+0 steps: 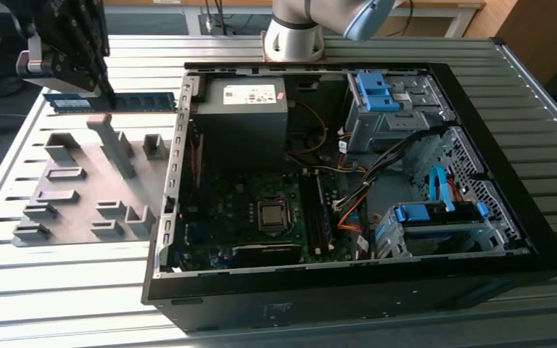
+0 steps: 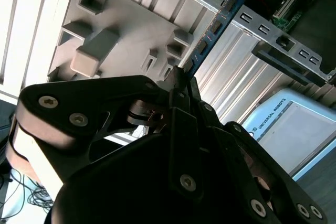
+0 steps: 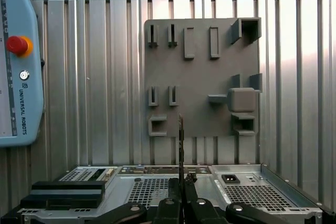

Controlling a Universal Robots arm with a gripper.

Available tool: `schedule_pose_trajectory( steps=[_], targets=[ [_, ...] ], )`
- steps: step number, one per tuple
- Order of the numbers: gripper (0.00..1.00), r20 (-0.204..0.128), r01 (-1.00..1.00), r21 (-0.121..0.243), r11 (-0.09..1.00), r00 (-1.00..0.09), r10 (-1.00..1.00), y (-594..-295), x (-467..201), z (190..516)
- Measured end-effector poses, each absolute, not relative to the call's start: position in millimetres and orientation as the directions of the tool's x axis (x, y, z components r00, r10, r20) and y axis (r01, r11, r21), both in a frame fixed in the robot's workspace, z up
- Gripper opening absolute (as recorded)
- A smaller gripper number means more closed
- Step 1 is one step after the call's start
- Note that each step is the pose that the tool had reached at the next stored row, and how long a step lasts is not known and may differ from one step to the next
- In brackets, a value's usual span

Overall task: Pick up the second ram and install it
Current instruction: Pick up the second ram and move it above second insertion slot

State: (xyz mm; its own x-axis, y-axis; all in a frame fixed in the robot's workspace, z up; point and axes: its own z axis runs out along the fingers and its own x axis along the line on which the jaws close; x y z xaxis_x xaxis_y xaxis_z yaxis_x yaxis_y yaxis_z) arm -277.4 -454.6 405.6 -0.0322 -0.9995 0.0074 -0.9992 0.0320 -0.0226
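Above the single grey holder plate (image 1: pixel 75 196), at ten o'clock from the one PC case (image 1: pixel 356 297) on the table (image 1: pixel 56 290), one end effector (image 1: pixel 104 96) grips one second ram (image 1: pixel 141 101).

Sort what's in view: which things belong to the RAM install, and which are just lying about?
Job: second ram, clamped in the gripper; motherboard slot rails; PC case.
Lying about: grey holder plate; teach pendant; power supply.

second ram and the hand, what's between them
Nothing: in the second wrist view the hand is shut directly on the second ram, with no gap showing.
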Motion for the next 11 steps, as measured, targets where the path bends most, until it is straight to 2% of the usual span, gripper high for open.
schedule_pose_trajectory(
  steps=[11],
  targets=[
    [0.14, 0.007, -0.999, -0.023, 0.032, -0.032, -0.999, -455, -254, 405]
  ],
)
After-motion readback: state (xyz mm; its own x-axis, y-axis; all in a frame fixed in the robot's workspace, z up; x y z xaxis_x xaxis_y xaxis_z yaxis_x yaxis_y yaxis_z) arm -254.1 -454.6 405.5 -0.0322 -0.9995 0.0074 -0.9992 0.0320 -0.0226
